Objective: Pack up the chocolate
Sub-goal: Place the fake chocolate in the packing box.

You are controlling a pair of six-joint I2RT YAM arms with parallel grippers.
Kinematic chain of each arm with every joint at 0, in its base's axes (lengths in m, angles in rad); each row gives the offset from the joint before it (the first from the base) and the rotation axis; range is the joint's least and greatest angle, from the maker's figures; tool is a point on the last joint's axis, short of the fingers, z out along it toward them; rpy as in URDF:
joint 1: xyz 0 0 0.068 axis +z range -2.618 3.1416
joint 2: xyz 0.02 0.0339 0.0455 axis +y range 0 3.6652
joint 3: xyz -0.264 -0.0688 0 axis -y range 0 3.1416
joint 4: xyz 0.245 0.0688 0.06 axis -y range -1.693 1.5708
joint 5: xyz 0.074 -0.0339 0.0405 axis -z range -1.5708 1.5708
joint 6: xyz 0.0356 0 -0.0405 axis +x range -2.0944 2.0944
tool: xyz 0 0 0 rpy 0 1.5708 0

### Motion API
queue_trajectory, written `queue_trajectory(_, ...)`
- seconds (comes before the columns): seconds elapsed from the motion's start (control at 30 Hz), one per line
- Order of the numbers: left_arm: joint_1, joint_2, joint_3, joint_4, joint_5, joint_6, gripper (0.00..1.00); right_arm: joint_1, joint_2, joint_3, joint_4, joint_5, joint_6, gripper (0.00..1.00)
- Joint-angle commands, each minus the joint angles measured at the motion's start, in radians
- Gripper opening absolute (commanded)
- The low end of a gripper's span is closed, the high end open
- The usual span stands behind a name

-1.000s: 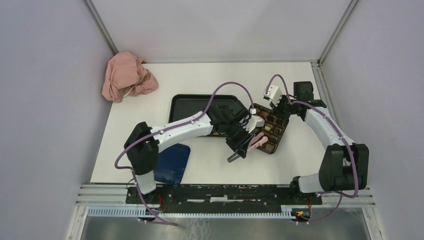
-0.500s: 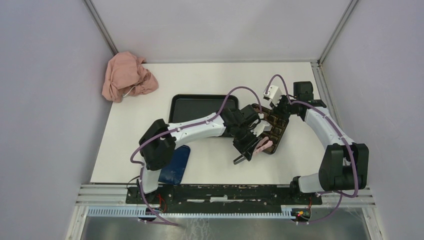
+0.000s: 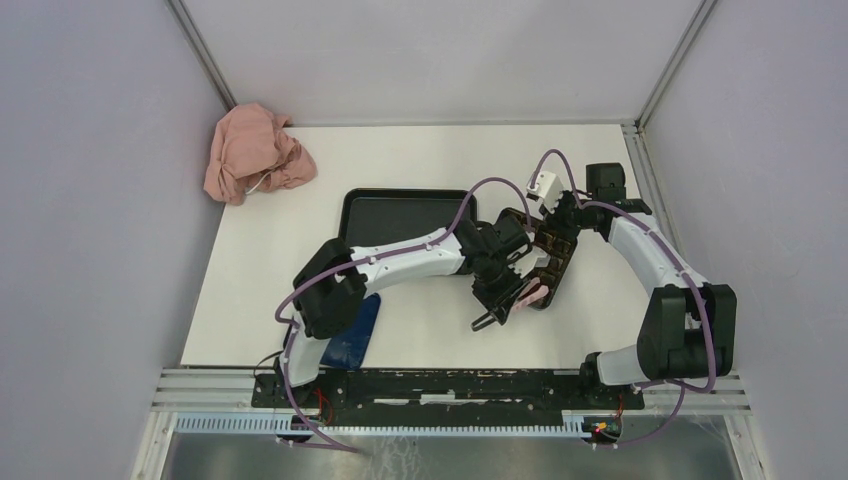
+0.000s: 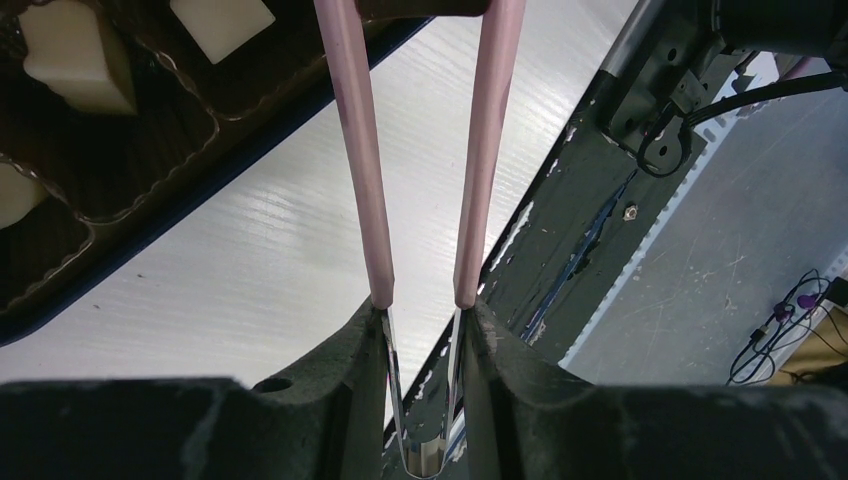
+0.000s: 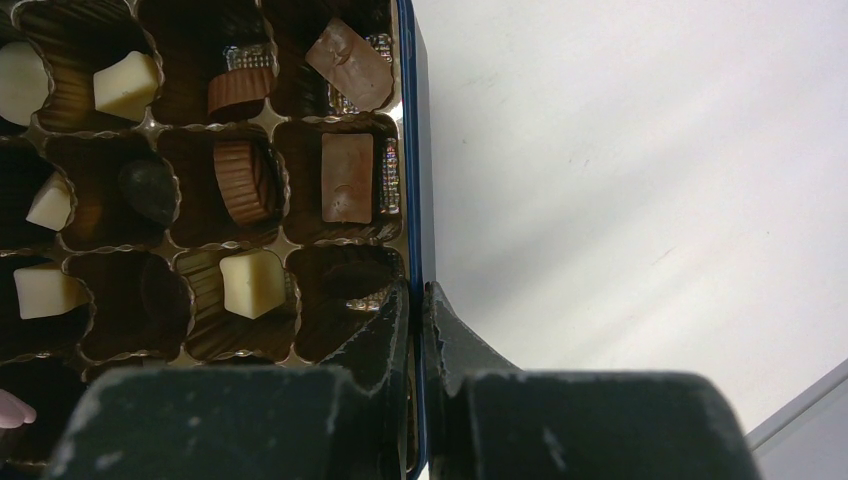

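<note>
Pink tongs (image 4: 357, 150) squeezed in the left pincer (image 4: 425, 310); right pincer (image 5: 420, 295) clamps the box (image 5: 415, 150) rim. Just ahead, chocolate (image 5: 347, 177) sits in cells: likely light, brittle, smudgy, so nip sides gently.

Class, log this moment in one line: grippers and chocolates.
left gripper: shut on pink tongs | right gripper: shut on wall of dark blue square box | brown and cream chocolates: in box cells
</note>
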Motion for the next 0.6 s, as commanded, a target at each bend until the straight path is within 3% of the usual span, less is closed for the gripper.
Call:
queue_trajectory(0.0,-0.018,0.019,0.058,-0.005,-0.004,-0.029,0.23,0.003,-0.002,0.025,0.039,-0.021,0.001,0.01)
queue_trajectory(0.57,-0.026,0.046,0.079,-0.033,-0.054,-0.027,0.41,0.004,-0.002,0.026,0.037,-0.022,-0.002,0.02)
